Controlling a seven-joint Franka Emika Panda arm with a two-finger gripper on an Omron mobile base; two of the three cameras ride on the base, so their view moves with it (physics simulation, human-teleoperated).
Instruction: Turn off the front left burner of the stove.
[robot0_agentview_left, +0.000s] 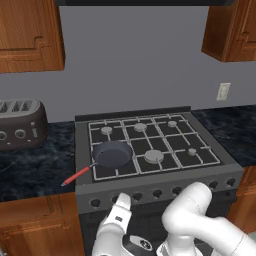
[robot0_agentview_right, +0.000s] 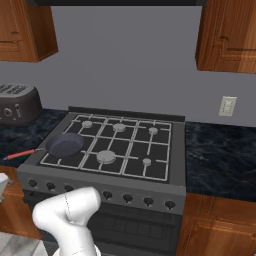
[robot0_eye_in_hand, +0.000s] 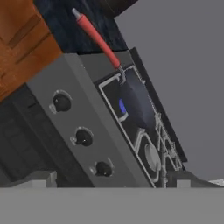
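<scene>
The dark grey stove (robot0_agentview_left: 200, 170) (robot0_agentview_right: 177, 165) stands in the middle with light grey grates and a row of black knobs (robot0_agentview_left: 95, 203) (robot0_eye_in_hand: 61, 102) along its front panel. A dark pan (robot0_agentview_left: 113, 154) (robot0_agentview_right: 65, 145) (robot0_eye_in_hand: 138, 103) with a red handle (robot0_eye_in_hand: 96, 37) sits on the front left burner. A small blue flame (robot0_eye_in_hand: 122, 106) glows under the pan's edge. My gripper (robot0_agentview_left: 122, 201) (robot0_eye_in_hand: 113, 183) hovers just in front of the left knobs, not touching them. Its fingertips (robot0_eye_in_hand: 39, 178) stand wide apart with nothing between them.
A dark grey toaster (robot0_agentview_left: 20, 125) (robot0_agentview_right: 17, 105) stands on the black counter (robot0_agentview_left: 35, 170) left of the stove. Wooden cabinets (robot0_agentview_left: 40, 225) flank the stove below and hang above. The pan's handle juts over the stove's left front corner. A wall outlet (robot0_agentview_left: 223, 91) is at right.
</scene>
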